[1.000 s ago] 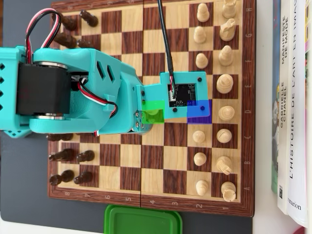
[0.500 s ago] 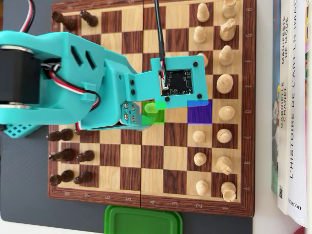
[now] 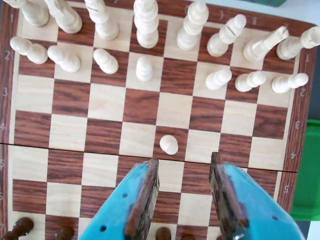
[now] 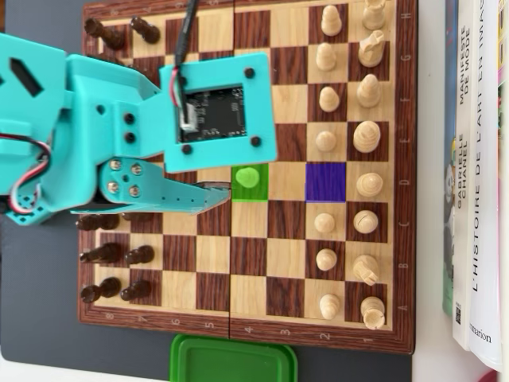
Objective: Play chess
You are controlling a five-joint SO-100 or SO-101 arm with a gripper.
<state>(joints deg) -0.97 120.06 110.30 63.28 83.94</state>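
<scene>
In the overhead view the teal arm [image 4: 95,135] and its camera board cover most of the left half of the chessboard [image 4: 246,334], hiding many dark pieces [image 4: 119,256]; only those along the board's left edge, near its top and bottom corners, show. The gripper's far finger is hidden under that board, so just one teal finger [image 4: 191,195] shows, ending beside the green-tinted square.

The wrist view fills this in: the gripper [image 3: 182,167] has its jaws open and empty, both brown-lined fingers apart over the board's centre fold. A lone white pawn [image 3: 169,144] stands on a dark square just ahead of the fingertips, touching neither. In the overhead view the same pawn [image 4: 248,177] sits under the green tint, and a purple-tinted square [image 4: 325,182] lies two squares toward the board's right edge, bare.

The white pieces [image 3: 145,22] along the wrist view's top edge, some cut off at their tops, are perhaps the back rank. Dark pieces show only as tops at its bottom edge.

Only the overhead view shows the books [image 4: 477,175] beyond the right edge; it also shows the green lid [image 4: 231,362], cut off below the bottom edge
</scene>
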